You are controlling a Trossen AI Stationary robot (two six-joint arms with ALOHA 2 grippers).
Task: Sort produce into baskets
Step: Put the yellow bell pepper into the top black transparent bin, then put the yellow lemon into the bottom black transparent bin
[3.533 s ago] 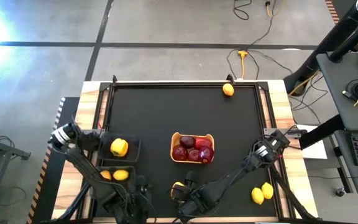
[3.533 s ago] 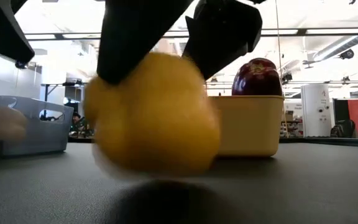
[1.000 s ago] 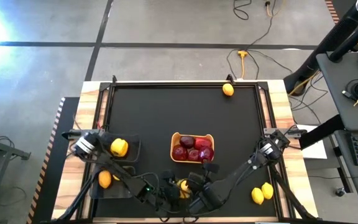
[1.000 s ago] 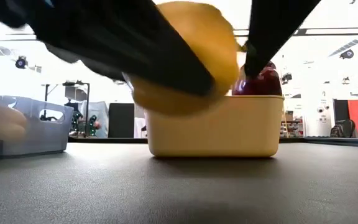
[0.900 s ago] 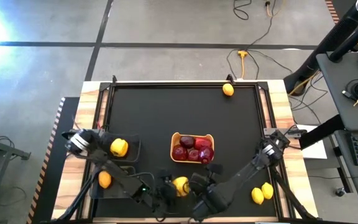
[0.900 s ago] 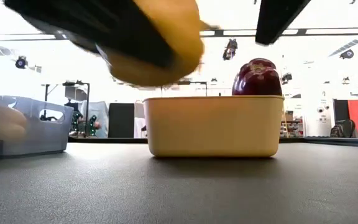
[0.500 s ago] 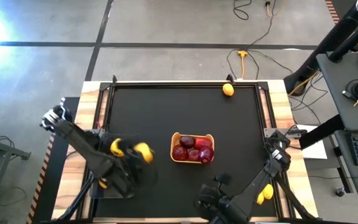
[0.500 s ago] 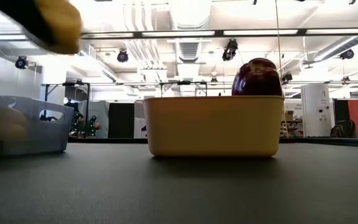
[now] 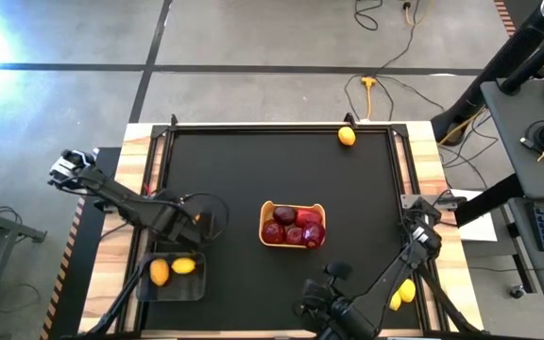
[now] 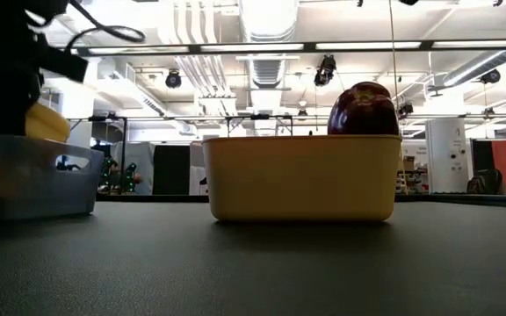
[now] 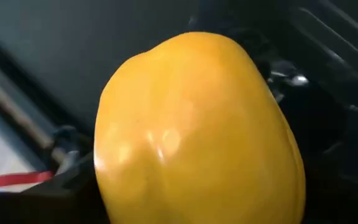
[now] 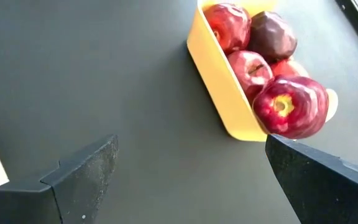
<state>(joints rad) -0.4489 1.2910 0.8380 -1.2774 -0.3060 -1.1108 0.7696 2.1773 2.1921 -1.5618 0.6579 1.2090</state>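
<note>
My left gripper (image 9: 185, 227) hangs over the far dark bin (image 10: 33, 184) at the table's left, shut on a yellow bell pepper (image 11: 197, 130) that fills the left wrist view. In the low view the pepper (image 10: 49, 123) shows just above the bin's rim. The gripper hides what lies inside this bin. Dark red apples (image 9: 294, 227) fill the yellow-tan tray (image 9: 293, 203) at mid-table. My right gripper (image 9: 317, 307) stands open near the table's front edge, nothing between its fingers (image 12: 79, 180). My left gripper holds the yellow bell pepper from above, pointing steeply down. The pepper's own bulk (image 11: 166, 143) hides the fingers, so where they sit on it cannot be told. Whether its underside touches anything inside the bin is hidden by the bin wall.
The nearer dark bin (image 9: 170, 281) holds two lemons (image 9: 184, 266). One lemon (image 9: 347, 136) lies at the table's far edge; two more show partly beside the right arm at the near right. Bare black mat lies between the tray and the far edge.
My left gripper has carried the pepper up from the table's near middle, toward the left edge and the far dark bin, tipping from nearly level to steeply downward. My right gripper drew back toward the near edge, then kept still.
</note>
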